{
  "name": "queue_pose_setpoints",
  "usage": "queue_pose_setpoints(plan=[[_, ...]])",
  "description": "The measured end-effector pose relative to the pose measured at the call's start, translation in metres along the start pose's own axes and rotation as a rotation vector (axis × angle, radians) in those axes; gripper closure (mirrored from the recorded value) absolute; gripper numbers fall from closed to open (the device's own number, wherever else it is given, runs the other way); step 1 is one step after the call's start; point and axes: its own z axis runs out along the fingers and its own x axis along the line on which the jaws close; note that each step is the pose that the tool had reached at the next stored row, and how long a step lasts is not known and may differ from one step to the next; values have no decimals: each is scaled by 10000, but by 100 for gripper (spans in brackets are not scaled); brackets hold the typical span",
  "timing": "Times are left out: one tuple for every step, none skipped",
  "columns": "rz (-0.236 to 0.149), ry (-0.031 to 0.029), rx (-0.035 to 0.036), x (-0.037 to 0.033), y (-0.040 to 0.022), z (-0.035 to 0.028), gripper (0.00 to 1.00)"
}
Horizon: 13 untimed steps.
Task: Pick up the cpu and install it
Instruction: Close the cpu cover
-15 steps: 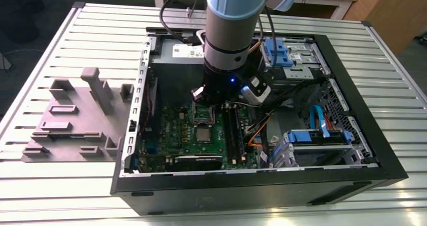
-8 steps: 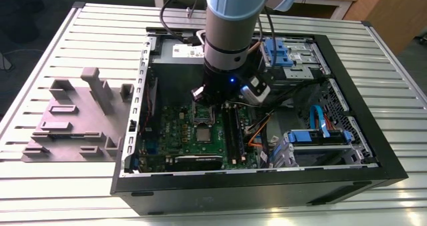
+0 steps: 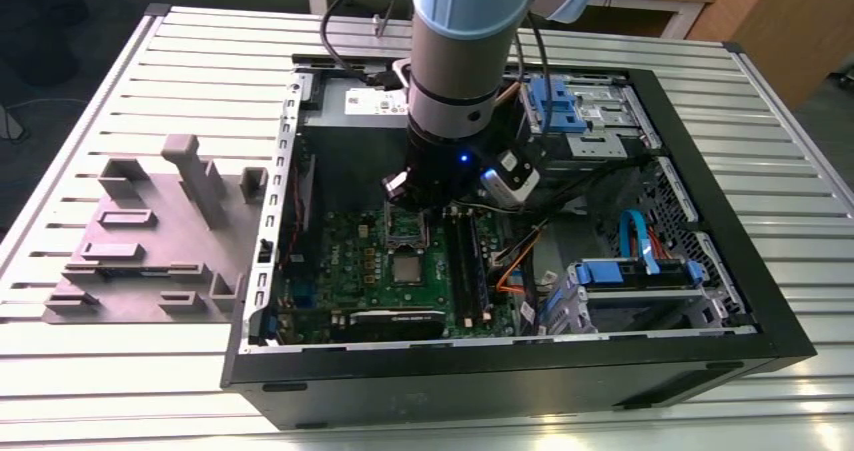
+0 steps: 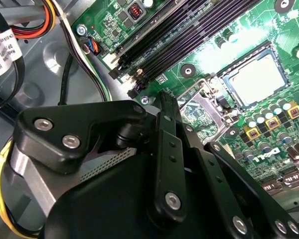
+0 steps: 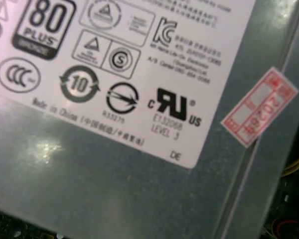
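Observation:
The cpu (image 3: 407,268) (image 4: 256,79) is a small pale silvery square lying flat in the socket of the green motherboard (image 3: 350,271) (image 4: 281,30), inside the open computer case (image 3: 507,366). The hinged metal socket frame (image 3: 406,229) (image 4: 205,102) stands flipped open next to it. My gripper (image 3: 424,203) (image 4: 165,105) hangs low inside the case over that open frame, just beside the cpu and apart from it. Its black linkage blocks much of the second wrist view. Nothing shows in its grasp.
A grey plastic tray (image 3: 147,241) with raised blocks lies outside the case on the exterior view's left. Black memory slots (image 3: 463,261) (image 4: 189,35) run beside the socket. The power supply (image 3: 354,106) (image 5: 139,74), blue drive caddies (image 3: 641,271) and loose cables (image 3: 514,271) crowd the case.

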Motion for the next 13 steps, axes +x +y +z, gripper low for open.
queue_pose_setpoints(plan=[[0, -3, 0, 4, 2, 0, 90], [-3, -13, 4, 11, 5, 0, 90], [-7, -30, 12, 22, 9, 0, 90], [-10, -48, 17, 34, 13, 0, 90], [-13, -70, 24, 45, 18, 1, 90], [-16, -84, 31, 53, 20, 0, 90], [-16, -86, 32, 55, 20, 0, 90], [-16, -86, 33, 56, 18, -2, 90], [-14, -85, 32, 58, 18, -9, 90], [-12, -88, 28, 59, 16, -20, 90], [-12, -89, 24, 60, 15, -37, 90], [-11, -88, 23, 59, 15, -54, 90], [-13, -88, 23, 59, 14, -67, 90]])
